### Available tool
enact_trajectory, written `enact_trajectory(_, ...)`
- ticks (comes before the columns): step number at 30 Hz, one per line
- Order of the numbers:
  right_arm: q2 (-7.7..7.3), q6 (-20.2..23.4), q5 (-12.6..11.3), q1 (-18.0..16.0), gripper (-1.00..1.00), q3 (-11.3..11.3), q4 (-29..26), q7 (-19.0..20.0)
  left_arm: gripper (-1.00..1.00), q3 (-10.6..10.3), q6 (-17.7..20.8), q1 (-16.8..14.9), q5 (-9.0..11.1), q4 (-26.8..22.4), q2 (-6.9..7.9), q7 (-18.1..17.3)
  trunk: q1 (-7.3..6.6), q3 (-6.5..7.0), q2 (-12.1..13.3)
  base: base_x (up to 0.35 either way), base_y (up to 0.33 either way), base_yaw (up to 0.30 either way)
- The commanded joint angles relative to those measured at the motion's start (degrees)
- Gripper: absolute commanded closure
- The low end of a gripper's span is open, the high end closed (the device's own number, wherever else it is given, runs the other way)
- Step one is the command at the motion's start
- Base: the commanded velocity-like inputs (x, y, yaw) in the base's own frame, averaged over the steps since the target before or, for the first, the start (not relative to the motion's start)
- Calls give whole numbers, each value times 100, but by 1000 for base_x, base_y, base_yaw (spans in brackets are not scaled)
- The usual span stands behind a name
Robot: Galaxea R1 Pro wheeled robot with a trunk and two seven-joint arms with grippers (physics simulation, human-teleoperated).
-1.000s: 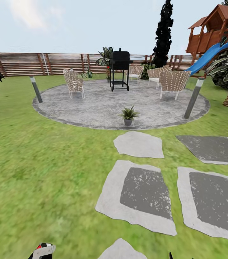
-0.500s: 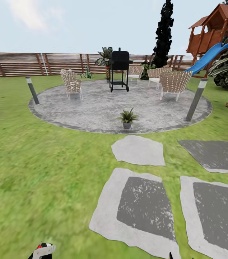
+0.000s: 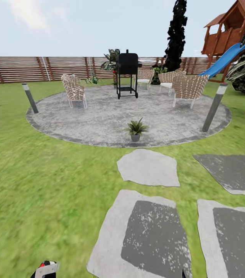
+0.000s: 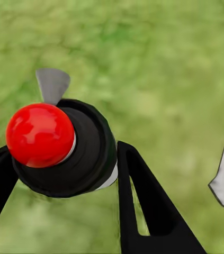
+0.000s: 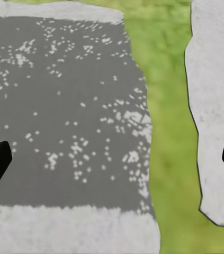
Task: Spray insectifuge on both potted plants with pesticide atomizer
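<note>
My left gripper [image 4: 64, 156] is shut on the pesticide atomizer [image 4: 85, 153], a dark round bottle with a red knob and a pale grey spray tip, held over the lawn. Its top, the atomizer [image 3: 46, 268], shows at the head view's lower edge. One small potted plant [image 3: 136, 128] in a grey pot stands on the near edge of the round grey paving [image 3: 99, 116], several metres ahead. My right gripper [image 5: 112, 159] is open, its fingers wide apart above a grey stepping stone [image 5: 64, 116], with nothing between them.
Stepping stones [image 3: 148, 166] lie in the grass ahead and to the right. On the paving stand a black grill [image 3: 128, 73] and wicker chairs [image 3: 74, 89]; grey posts [image 3: 214, 107] flank it. A slat fence [image 3: 41, 68] closes the back. A playhouse with a blue slide [image 3: 226, 58] is at right.
The whole head view has shifted: the stepping stones and paving sit nearer and lower, so the camera has moved forward. The atomizer stays in my left gripper.
</note>
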Motion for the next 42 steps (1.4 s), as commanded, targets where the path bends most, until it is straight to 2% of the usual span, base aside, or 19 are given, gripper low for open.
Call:
enact_trajectory(1, 2, -18, 17, -3, -100, -15, 11, -1, 100, -2, -17, -3, 20, 3, 3, 3, 2, -5, -1, 337, -86, 0)
enact_trajectory(10, 26, -39, -9, -3, -100, -27, 262, -22, 100, 11, -20, 87, 17, 40, 54, 6, 2, -5, -1, 337, -86, 0)
enact_trajectory(22, -7, -58, 4, -3, -100, -20, 293, 2, 100, -69, -168, 137, -38, -11, 42, -94, 2, -5, -1, 337, -87, 0)
enact_trajectory(42, -5, -53, -4, -4, -100, -28, 298, -16, 100, -52, -167, 138, -45, 25, 44, -19, 2, -5, -1, 303, -133, 0)
